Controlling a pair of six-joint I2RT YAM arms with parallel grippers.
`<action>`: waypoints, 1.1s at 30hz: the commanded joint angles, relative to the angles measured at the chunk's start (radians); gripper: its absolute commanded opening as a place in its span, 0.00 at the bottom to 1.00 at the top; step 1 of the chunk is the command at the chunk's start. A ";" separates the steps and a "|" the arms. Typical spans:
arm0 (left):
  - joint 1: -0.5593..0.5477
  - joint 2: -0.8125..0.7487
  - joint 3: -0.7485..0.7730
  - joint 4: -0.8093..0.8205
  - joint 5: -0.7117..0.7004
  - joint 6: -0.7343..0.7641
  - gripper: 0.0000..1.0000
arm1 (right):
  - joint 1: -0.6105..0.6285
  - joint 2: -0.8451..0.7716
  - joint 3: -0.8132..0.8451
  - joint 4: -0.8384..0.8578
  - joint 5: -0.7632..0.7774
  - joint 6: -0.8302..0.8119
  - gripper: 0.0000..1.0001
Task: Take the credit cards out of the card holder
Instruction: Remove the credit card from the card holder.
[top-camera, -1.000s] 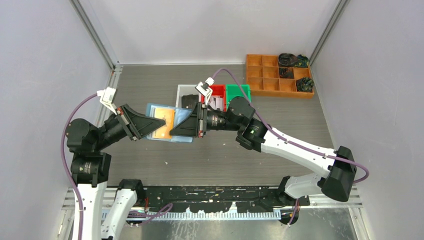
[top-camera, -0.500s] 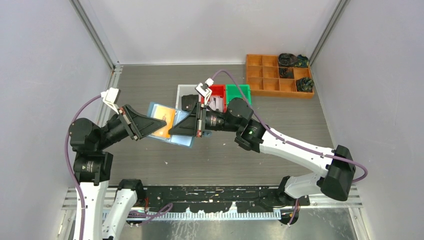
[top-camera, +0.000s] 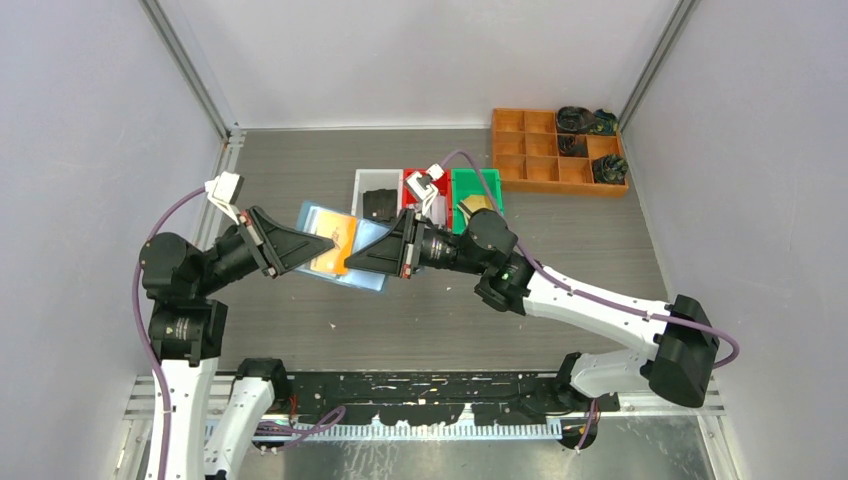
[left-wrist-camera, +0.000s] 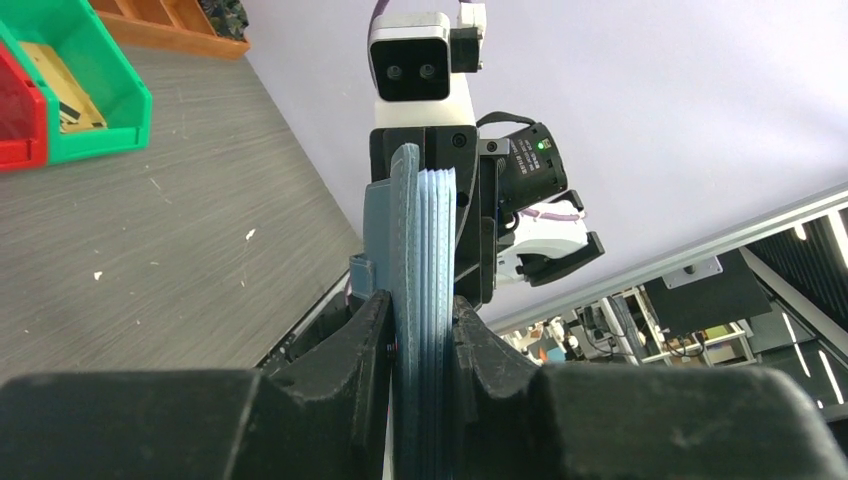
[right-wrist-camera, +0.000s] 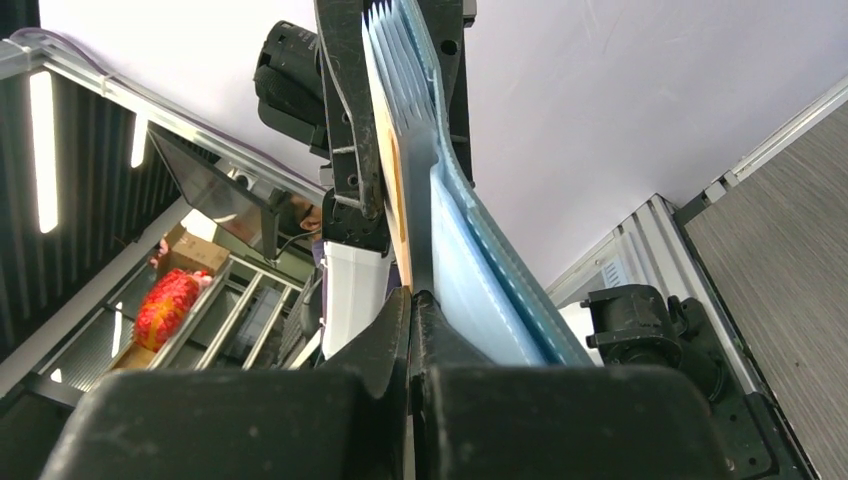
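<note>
The light-blue translucent card holder (top-camera: 316, 220) hangs in the air between my two arms, above the table's middle. My left gripper (top-camera: 328, 242) is shut on its left end; in the left wrist view the holder's stacked pockets (left-wrist-camera: 425, 250) stand edge-on between the fingers of the left gripper (left-wrist-camera: 420, 312). An orange card (top-camera: 336, 250) shows in the holder. My right gripper (top-camera: 350, 267) is shut on the thin edge of that card (right-wrist-camera: 397, 190), with the holder's blue flap (right-wrist-camera: 480, 290) lying beside the right gripper (right-wrist-camera: 412, 300). No white or grey cards are visible.
Behind the arms stand a grey bin (top-camera: 366, 180) holding a black wallet-like item (top-camera: 378, 204), a red bin (top-camera: 435, 178) and a green bin (top-camera: 475, 184). An orange compartment tray (top-camera: 535, 150) with dark items sits at the back right.
My right gripper has closed further, barely moving from its place. The holder has tilted and shifted a little. The left arm has stayed in place.
</note>
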 joint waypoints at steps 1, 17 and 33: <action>-0.009 -0.015 0.056 0.095 0.029 -0.002 0.09 | -0.003 -0.006 -0.024 0.072 0.058 0.016 0.01; -0.009 -0.023 0.098 0.055 0.027 0.049 0.04 | -0.003 0.050 0.075 0.155 0.152 0.054 0.29; -0.009 -0.021 0.109 0.051 -0.015 0.090 0.04 | -0.003 -0.035 -0.131 0.279 0.221 0.059 0.01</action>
